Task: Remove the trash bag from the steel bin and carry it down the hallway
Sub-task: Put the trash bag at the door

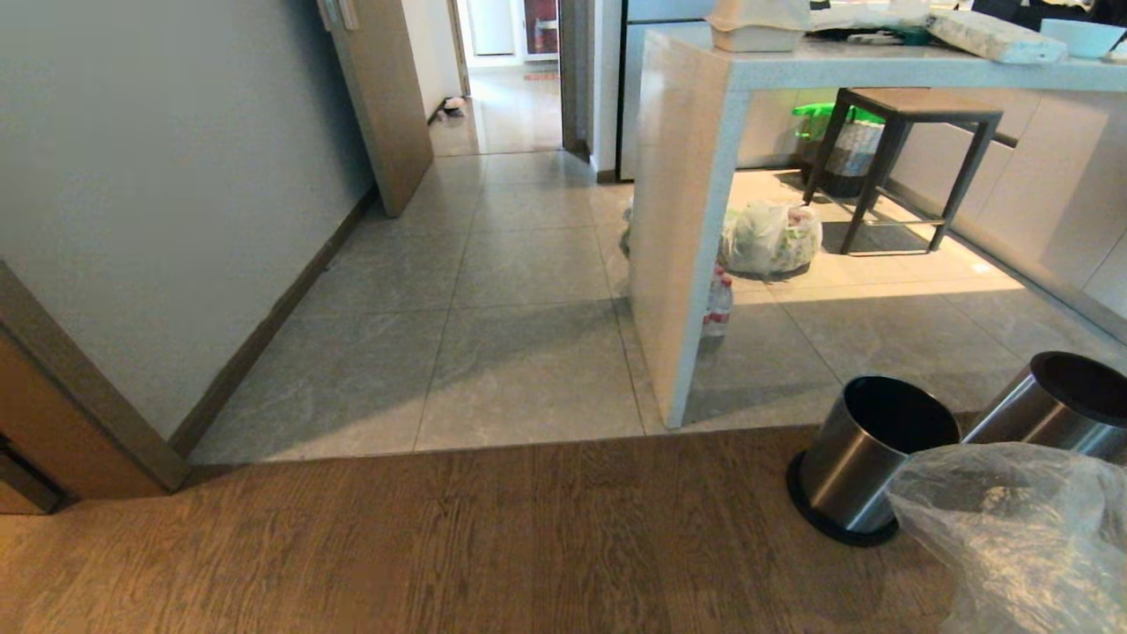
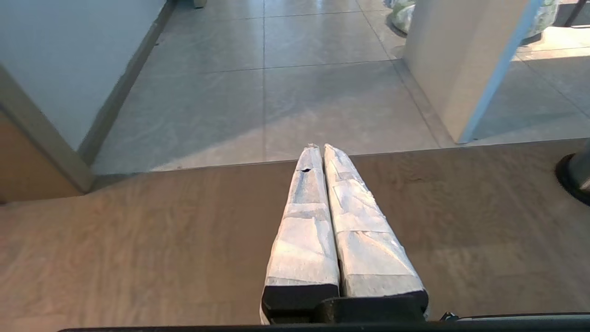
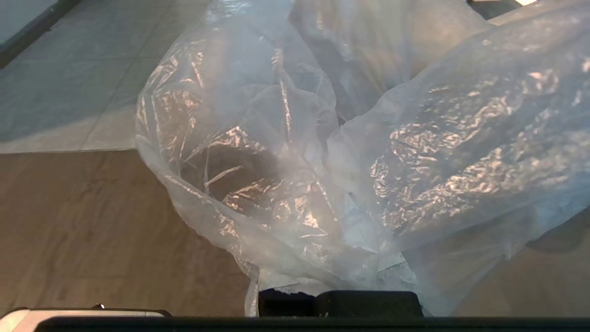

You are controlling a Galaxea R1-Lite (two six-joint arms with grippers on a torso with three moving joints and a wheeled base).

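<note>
The clear crinkly trash bag (image 1: 1012,528) hangs at the lower right of the head view, out of the bin, with dark bits showing through it. It fills the right wrist view, trash bag (image 3: 286,161), bunched over my right gripper (image 3: 357,230), which is shut on its plastic. The steel bin (image 1: 858,467) stands on the wood floor just beside the bag, its inside dark. My left gripper (image 2: 321,146) is shut and empty, held over the wood floor near the tile edge. The hallway (image 1: 511,114) opens at the far end, past the grey tiles.
A second steel bin (image 1: 1057,409) stands to the right of the first. A counter's end panel (image 1: 682,220) rises from the tiles, with white bags (image 1: 770,238), bottles (image 1: 718,304) and a stool (image 1: 907,132) behind it. A grey wall (image 1: 158,194) and a door (image 1: 387,97) bound the left.
</note>
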